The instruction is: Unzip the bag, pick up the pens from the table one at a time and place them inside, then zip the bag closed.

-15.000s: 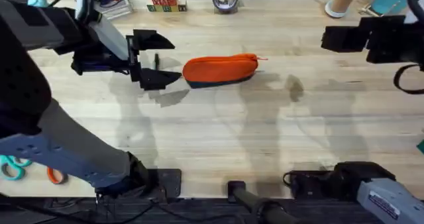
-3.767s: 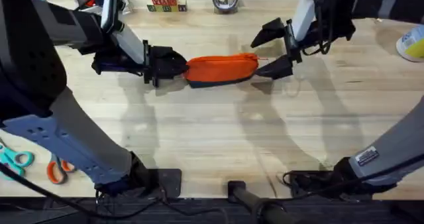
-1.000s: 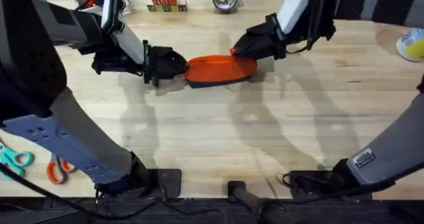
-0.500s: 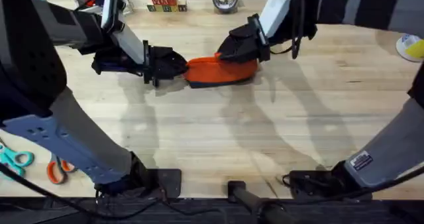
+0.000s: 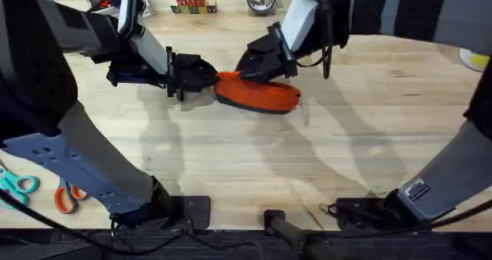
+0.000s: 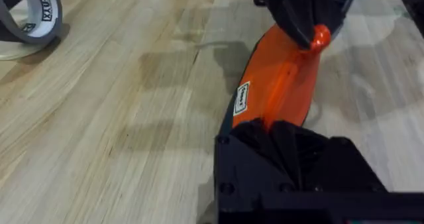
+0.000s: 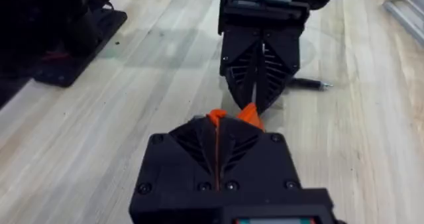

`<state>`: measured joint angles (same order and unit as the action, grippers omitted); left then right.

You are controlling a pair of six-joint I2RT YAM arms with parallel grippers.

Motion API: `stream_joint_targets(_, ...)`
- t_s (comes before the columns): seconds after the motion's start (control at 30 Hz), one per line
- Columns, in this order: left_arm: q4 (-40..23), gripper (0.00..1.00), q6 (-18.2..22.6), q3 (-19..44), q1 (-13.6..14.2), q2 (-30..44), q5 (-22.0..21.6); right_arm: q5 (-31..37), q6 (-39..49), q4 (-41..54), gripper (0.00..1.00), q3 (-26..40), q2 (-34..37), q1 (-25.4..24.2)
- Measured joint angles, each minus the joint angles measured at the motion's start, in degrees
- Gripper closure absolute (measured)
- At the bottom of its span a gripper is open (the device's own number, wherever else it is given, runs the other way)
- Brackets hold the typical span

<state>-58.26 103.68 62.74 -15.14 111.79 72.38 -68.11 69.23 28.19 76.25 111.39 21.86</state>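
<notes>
Clearly the left gripper (image 5: 201, 74) is pinched tight on the left end of the bag (image 5: 260, 95), and the right gripper (image 5: 244, 65) is clamped on what looks like the zip pull on top; the bag lies mid-table (image 5: 254, 175), far side, soft and limp, so it needs anchoring at one end

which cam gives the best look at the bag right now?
Left wrist: the bag runs lengthwise, orange fabric and side label plain, the left gripper clamping its near end, the right gripper the zip pull on top. Overhead shows the bag whole but small in both grippers. Right wrist shows just an orange sliver.
</notes>
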Motion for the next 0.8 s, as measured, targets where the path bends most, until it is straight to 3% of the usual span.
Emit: stream_joint_targets(0.8,0.05,0.959,0.00,0.00,0.11,0.02,0.00,6.88,-4.38,-14.04,0.971,0.00,0.02,3.99)
